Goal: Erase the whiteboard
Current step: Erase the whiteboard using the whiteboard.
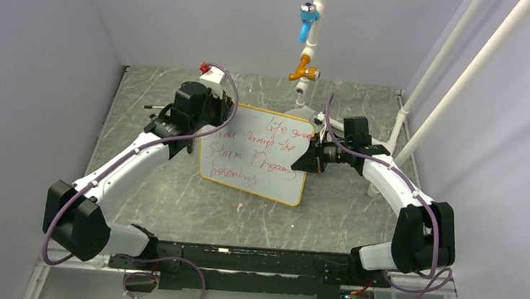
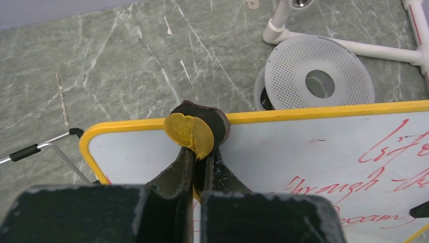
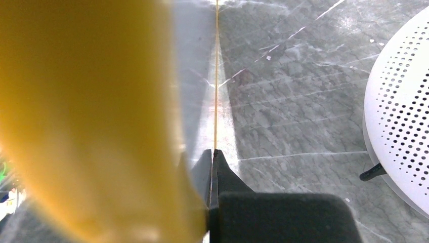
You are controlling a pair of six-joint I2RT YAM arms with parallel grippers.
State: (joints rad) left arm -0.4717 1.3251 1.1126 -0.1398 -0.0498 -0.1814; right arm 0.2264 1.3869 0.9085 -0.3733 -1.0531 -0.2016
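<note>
Whiteboard (image 1: 258,156) is found at the middle of the table (image 1: 171,193), between the two arms. Its far edge is just beside a perforated disc (image 2: 318,76) and the foot of a white pipe stand (image 2: 354,45). It is lifted clear of the table. The left claw (image 2: 200,142) is clenched on a yellow and dark piece by the far-left part of the frame (image 2: 329,112). The right claw (image 3: 212,157) is clenched on the right edge, seen there edge-on as a thin line.

Risks noted:
- The whiteboard is pinched only at one narrow point on a slim rim. It is judged that a slip or twist could be caused by any uneven push.
- The disc and the stand could be struck if the far edge is swung.
- The red writing (image 2: 384,147) could be smeared by a finger dragged over it.

Materials:
- The board face is smooth, glossy white, with rounded corners and a thin yellow-orange frame.
- The table is hard, grey-green and marbled with pale veins.
- The disc is pale grey, finely holed, with a round central opening.
- The claw fingers are dark and matte. A rounded yellow piece is seen at the left tip, and its purpose cannot be told.
</note>
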